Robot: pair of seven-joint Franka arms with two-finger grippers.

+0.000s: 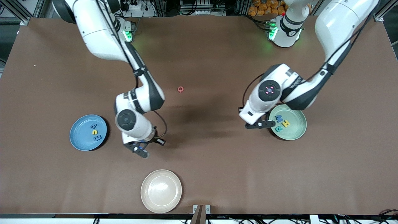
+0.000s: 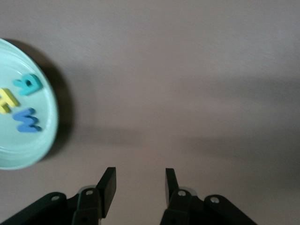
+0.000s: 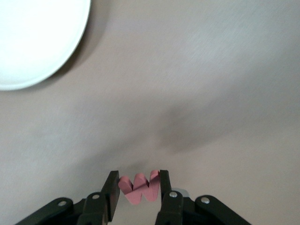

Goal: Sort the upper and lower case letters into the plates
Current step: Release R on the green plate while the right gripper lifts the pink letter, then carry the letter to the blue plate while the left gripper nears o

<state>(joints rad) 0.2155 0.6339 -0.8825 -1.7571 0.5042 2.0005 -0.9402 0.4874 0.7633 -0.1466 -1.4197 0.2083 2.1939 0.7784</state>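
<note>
While the right claw (image 3: 136, 187) pinches a flat red w-shaped letter (image 3: 139, 187) by its two ends, long axis spanning the jaws, it hangs over bare brown matte worktop (image 1: 217, 149) between the sky-blue plate (image 1: 81, 140) and the glossy cream plate (image 1: 161, 191). Beside the pale green plate (image 1: 297, 129), the left claw (image 2: 139, 185) stands spread and empty. Three letters lie flat in each round, shallow plate except the cream one, and a red ring-shaped letter (image 1: 180, 89) lies mid-worktop.

The right arm comes from its base at about 11 o'clock in the front view and bends down toward 6 o'clock. Its right end effector (image 1: 140, 150) hangs over the desk (image 1: 217, 155), fingers (image 3: 111, 190) clamped on a red letter (image 3: 139, 186). The left arm reaches from 1 o'clock, elbow folded; its left end effector (image 1: 259, 124) hangs over the desk with fingers (image 2: 108, 185) parted and nothing between them.
</note>
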